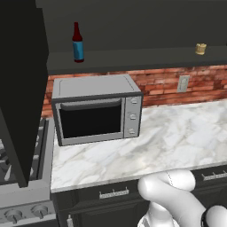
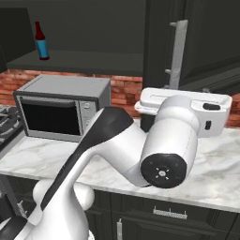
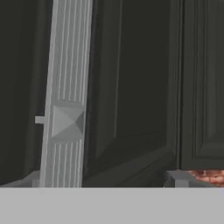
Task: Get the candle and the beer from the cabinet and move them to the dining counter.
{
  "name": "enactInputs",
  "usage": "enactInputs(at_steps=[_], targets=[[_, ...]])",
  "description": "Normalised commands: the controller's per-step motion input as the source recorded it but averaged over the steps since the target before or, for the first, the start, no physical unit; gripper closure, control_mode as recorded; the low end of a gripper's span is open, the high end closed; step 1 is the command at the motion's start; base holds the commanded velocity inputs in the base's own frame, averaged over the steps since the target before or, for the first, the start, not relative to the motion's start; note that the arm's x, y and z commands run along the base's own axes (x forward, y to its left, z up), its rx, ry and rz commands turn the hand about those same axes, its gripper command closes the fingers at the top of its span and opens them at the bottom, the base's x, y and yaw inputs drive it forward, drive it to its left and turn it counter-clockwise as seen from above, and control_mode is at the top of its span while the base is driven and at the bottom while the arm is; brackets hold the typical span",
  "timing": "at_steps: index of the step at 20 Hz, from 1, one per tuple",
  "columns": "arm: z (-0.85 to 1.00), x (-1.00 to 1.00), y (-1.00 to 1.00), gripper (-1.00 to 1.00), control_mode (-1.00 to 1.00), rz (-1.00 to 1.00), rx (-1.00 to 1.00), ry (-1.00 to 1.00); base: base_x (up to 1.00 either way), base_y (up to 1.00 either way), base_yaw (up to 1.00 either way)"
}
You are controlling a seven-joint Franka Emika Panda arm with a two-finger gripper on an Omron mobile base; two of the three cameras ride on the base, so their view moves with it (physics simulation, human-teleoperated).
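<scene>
Overhead, the tall black wall cabinet (image 1: 133,26) stands open, its dark shelf exposed above the red brick backsplash (image 1: 159,84). On that shelf the slim dark red-brown glass beer bottle with a blue label (image 1: 78,43) stands upright toward the left, and the tiny squat tan-yellow candle (image 1: 201,48) sits well apart from it, far to the right on the same shelf. Both rest inside the cabinet, not on any bench. Below the bottle, a grey boxy microwave with a dark glass door (image 1: 96,111) sits on the white-grey veined marble bench (image 1: 168,137), against the brick. A stove with round knobs (image 1: 22,208) adjoins the bench at left. From the right base view, an opened black panelled cabinet door (image 2: 197,42) with a long vertical silver bar handle (image 2: 177,54) hangs right of the shelf, and the white arm's hand (image 2: 187,101) is raised just beside that handle. The hand view looks closely at the ribbed silver bar handle (image 3: 65,100) and dark door panels (image 3: 131,87). Tool fingers cannot be made out in any view; whether the tool is open or closed cannot be told.
</scene>
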Motion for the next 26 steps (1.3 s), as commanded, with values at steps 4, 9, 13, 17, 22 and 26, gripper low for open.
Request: enactInputs(at_steps=[4,9,13,17,22,26], targets=[[0.0,-0.69,0.0,-1.0,-1.0,0.06,0.0,-0.01,0.0,0.0,0.0],[0.0,-0.83,0.0,-1.0,-1.0,0.19,0.0,-0.01,0.0,0.0,0.0],[0.11,-0.72,0.22,-1.0,-1.0,0.18,-0.01,-0.01,0.0,0.0,0.0],[0.26,-0.39,0.93,-1.0,-1.0,-0.04,-0.07,0.0,0.0,0.0,0.0],[0.2,0.11,1.0,-1.0,-1.0,-0.28,-0.11,0.0,0.0,0.0,0.0],[0.11,0.5,1.0,-1.0,-1.0,-0.38,-0.12,0.0,0.0,0.0,0.0]])
